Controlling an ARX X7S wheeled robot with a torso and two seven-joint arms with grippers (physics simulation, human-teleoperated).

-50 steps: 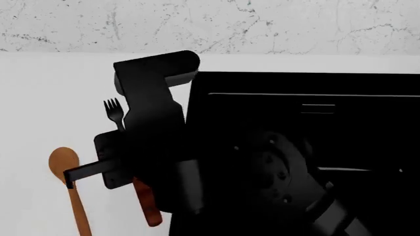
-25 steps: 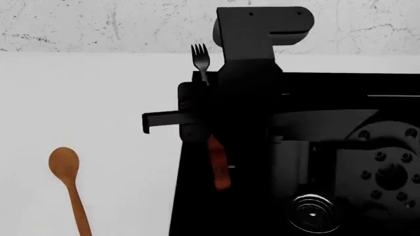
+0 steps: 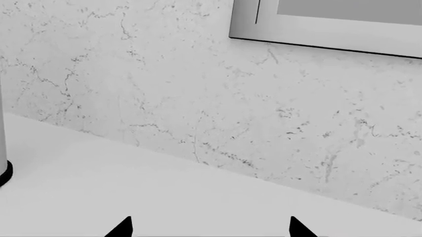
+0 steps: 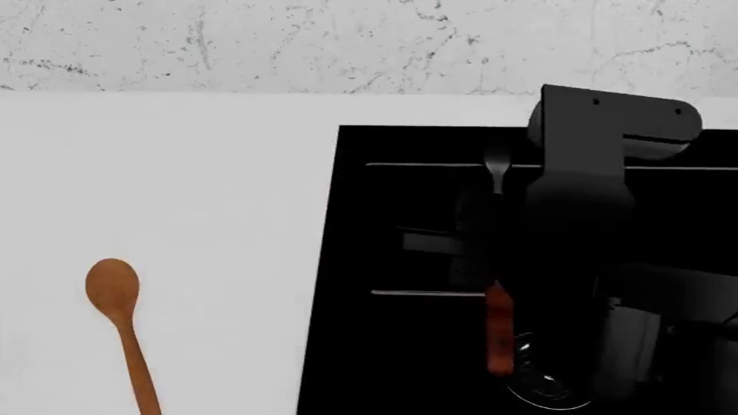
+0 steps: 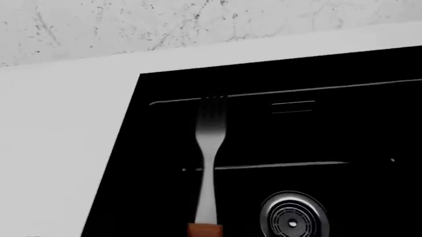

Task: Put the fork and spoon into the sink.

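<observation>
Right gripper [image 4: 485, 259] clamps the fork [image 4: 499, 333] above the sink [image 4: 346, 259]; spoon [image 4: 124, 333] on countertop [image 4: 173, 173].

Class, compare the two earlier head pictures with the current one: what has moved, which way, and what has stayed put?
The right gripper has carried the fork from the counter beside the spoon rightward, and now holds it over the sink, near a drain ring. It has not let go. The spoon lies on the counter where it was. The left gripper shows no part in this.
</observation>
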